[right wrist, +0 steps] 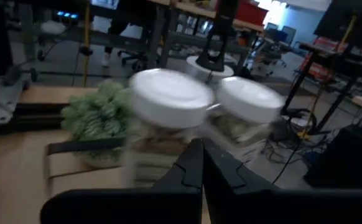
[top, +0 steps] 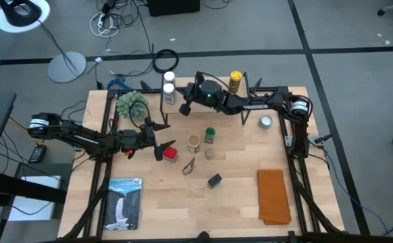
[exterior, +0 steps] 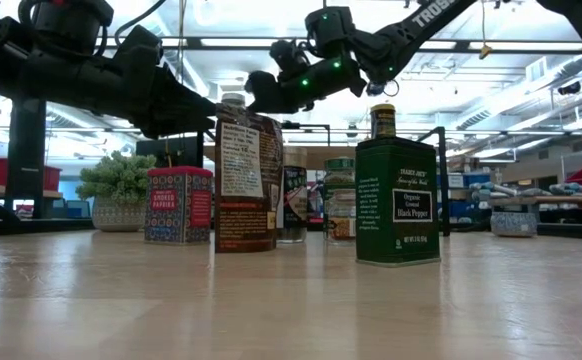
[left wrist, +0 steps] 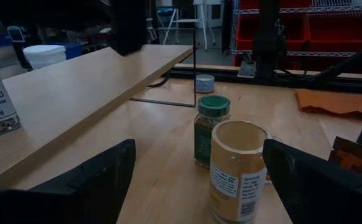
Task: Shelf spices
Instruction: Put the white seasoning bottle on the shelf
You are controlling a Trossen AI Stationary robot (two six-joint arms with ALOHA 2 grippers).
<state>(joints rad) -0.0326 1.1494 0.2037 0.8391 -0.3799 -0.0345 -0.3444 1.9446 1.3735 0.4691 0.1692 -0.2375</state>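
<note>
Shelf point(top: 217, 101) stands along the table's point(top: 237, 202) far edge, and everything else is placed from it here. On its left end sit two white-capped jars point(top: 169, 88), side by side; on its right half stands a yellow-capped jar point(top: 235, 80). The right gripper point(top: 185, 108) hangs just beside the white-capped jars, over the shelf's left part, its fingers pressed together and holding nothing. The plant point(top: 132, 104) sits off the shelf's left end.

In front of the shelf, on the table, are the tan canister point(top: 194, 143) and, just beside it, the green-capped jar point(top: 210, 136). The red tin point(top: 171, 154) lies further left of these, with the left gripper point(top: 157, 142) right beside it, fingers spread wide and empty, facing the canister. A black box point(top: 214, 180) and a packet point(top: 189, 167) lie further from the shelf. The silver tin point(top: 266, 121) rests near the shelf's right end, and an orange cloth point(top: 273, 196) lies well apart from it.
</note>
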